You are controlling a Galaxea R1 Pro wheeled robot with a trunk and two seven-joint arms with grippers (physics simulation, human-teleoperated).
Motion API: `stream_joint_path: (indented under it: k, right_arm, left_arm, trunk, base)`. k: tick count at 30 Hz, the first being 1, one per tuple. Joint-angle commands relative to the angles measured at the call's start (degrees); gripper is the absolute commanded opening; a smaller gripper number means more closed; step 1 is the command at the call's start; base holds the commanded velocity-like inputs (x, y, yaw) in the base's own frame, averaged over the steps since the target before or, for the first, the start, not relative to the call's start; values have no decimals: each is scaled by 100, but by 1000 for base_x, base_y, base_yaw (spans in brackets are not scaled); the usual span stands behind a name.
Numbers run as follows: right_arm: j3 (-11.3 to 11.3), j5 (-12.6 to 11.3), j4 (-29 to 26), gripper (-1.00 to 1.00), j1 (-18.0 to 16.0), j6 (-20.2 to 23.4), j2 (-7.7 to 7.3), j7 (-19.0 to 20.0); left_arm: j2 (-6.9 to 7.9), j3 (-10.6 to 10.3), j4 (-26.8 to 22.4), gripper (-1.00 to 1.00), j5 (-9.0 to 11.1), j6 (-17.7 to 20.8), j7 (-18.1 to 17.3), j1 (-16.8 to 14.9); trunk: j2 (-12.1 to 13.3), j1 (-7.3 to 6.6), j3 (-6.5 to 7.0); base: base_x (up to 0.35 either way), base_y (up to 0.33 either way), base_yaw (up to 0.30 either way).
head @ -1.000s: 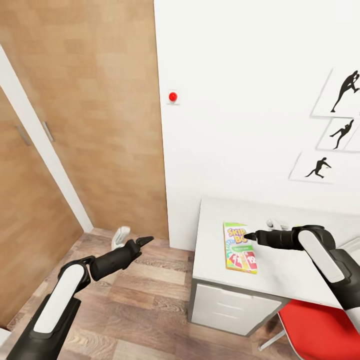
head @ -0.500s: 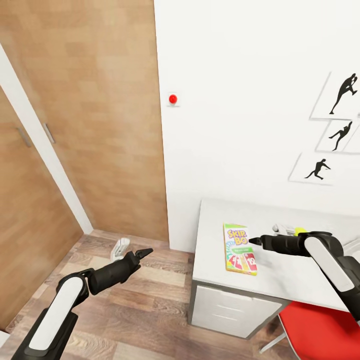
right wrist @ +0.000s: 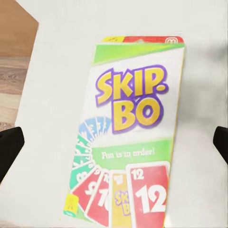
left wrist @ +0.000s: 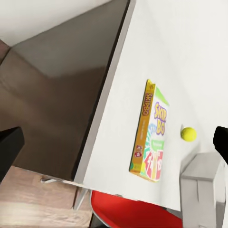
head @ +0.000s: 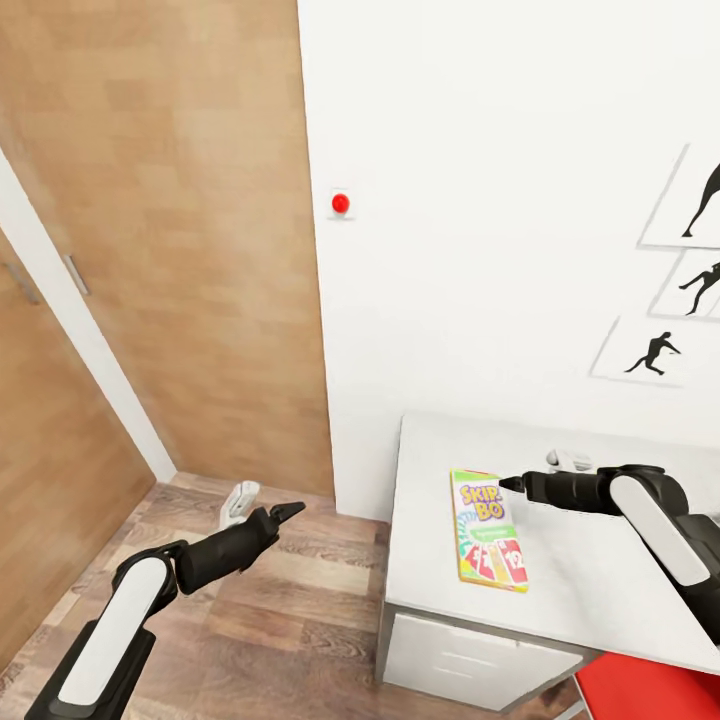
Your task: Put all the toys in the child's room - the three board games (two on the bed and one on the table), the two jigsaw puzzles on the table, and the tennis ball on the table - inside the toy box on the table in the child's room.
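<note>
The green-edged Skip-Bo board game (head: pixel 488 528) lies flat on the table (head: pixel 590 580) near its left end. My right gripper (head: pixel 512 484) hovers at the box's far right corner, pointing left. In the right wrist view the Skip-Bo box (right wrist: pixel 130 137) spreads out between the two dark fingertips (right wrist: pixel 9 147), which stand wide apart, so the gripper is open and holds nothing. My left gripper (head: pixel 290 511) hangs open over the floor, left of the table. Its wrist view shows the Skip-Bo box (left wrist: pixel 152 137), the tennis ball (left wrist: pixel 188 134) beside it, and the light grey toy box (left wrist: pixel 202 190).
A white wall with black figure pictures (head: pixel 655 352) backs the table. Wooden doors (head: pixel 190 250) stand at the left over wood-plank floor (head: pixel 280 620). White drawers (head: pixel 480 660) sit under the tabletop, and a red chair (head: pixel 640 695) stands at the lower right. A small pale object (head: pixel 568 460) pokes out behind my right forearm.
The head camera has shifted, so the table and wall pictures sit lower and further right. My right gripper now sits nearer the Skip-Bo box's far corner. The ball is now hidden in the head view.
</note>
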Motion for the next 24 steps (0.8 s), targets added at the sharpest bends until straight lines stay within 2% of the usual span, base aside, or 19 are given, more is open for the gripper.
stream_joint_path:
  k: [1, 12, 24]
  right_arm:
    - [13, -60, -4, 100, -8, 9, -5, -60]
    - [19, -61, 280, 100, -13, 4, 47, -63]
    - [23, -67, 798, 100, -27, -4, 69, -42]
  left_arm:
    - [4, -5, -7, 100, 60, 4, 57, -4]
    - [-17, -14, 3, 100, 6, 4, 59, 20]
    - [-24, 20, 419, 100, -7, 4, 56, 21]
  trunk:
    - [-11, 7, -10]
    - [-11, 7, 13]
    - [-11, 7, 44]
  base:
    - [308, 0, -115]
    - [289, 0, -206]
    - [85, 0, -259]
